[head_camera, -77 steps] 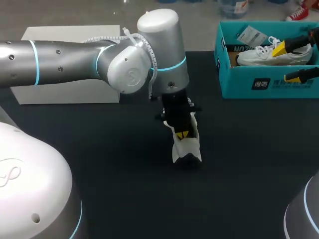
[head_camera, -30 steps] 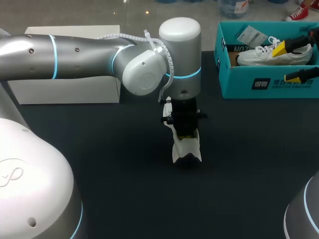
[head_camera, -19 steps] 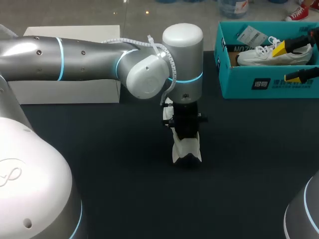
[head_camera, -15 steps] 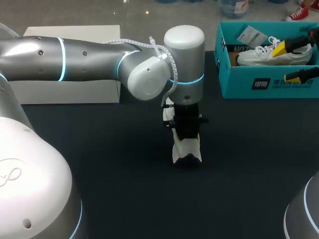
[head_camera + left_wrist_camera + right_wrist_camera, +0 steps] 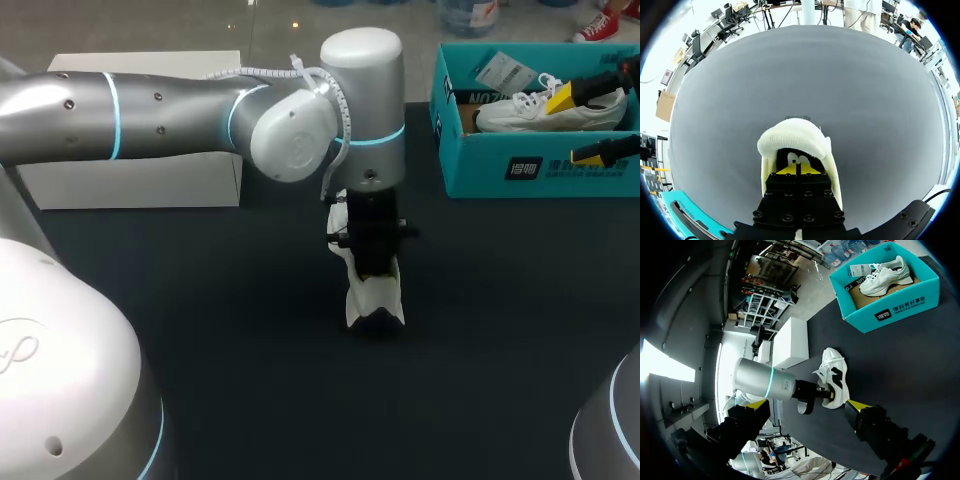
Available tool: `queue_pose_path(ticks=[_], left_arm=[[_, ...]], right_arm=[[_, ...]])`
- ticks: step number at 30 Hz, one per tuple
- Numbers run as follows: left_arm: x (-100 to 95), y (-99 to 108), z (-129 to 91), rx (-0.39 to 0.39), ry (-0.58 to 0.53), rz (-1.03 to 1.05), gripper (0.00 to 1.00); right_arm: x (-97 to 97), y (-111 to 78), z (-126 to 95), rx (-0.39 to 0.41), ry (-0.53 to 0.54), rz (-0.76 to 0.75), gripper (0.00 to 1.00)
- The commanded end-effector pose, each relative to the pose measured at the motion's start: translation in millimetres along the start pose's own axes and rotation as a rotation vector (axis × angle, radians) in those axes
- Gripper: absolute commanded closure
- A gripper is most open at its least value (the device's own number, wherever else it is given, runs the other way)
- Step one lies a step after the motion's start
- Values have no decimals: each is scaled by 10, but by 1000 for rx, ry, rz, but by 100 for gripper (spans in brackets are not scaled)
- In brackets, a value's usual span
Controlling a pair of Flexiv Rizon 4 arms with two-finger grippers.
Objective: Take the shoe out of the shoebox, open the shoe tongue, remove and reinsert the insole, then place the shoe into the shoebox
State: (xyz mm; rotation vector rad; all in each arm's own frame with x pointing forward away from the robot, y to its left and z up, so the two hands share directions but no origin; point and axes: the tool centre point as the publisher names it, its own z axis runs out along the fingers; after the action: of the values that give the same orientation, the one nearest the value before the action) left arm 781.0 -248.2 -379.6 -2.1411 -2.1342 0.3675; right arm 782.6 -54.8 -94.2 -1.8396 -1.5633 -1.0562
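From above, the left gripper (image 5: 368, 262) pokes down into the shoe (image 5: 376, 300) on the table (image 5: 250, 330), likely to get the insole. Its own camera shows its yellow tips pressed together inside the heel; I can't tell on what. The right camera shows the right gripper (image 5: 806, 405) spread wide and holding nothing, with the shoebox (image 5: 890, 310) well apart from the shoe.

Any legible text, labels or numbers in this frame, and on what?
Shoebox outer side: black square logo with white characters "得物", dark characters beside it.
Shoebox inner wall: dark lettering, blurred.
Paper tag inside the shoebox: print too small to read.
Shoe on the table: dark side mark, unreadable.
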Motion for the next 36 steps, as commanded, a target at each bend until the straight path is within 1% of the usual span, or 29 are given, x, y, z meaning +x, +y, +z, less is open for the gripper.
queue_pose_path(ticks=[1,6,15,17,20,25,30,32,33,36], left_arm=[[-8,22,96,35,7,10,100],[-35,13,207,56,9,13,100],[-16,56,358,40,25,11,100],[-7,66,351,31,27,6,100],[13,68,253,4,32,1,100],[47,125,43,-105,22,-1,100],[56,227,-107,-209,7,-12,100],[49,286,-160,-264,-4,-22,100],[44,325,-196,-306,-10,-28,100],[45,410,-261,-376,-5,-26,100]], right_arm=[[0,-3,9,-1,-3,2,0],[0,-3,9,-1,-3,2,0],[0,-3,9,-1,-3,2,0],[0,-3,9,-1,-3,2,0],[0,-3,9,-1,-3,2,0],[0,-3,9,-1,-3,2,0],[0,-3,9,-1,-3,2,0],[0,-3,9,-1,-3,2,0],[0,-3,9,-1,-3,2,0],[0,-3,9,-1,-3,2,0]])
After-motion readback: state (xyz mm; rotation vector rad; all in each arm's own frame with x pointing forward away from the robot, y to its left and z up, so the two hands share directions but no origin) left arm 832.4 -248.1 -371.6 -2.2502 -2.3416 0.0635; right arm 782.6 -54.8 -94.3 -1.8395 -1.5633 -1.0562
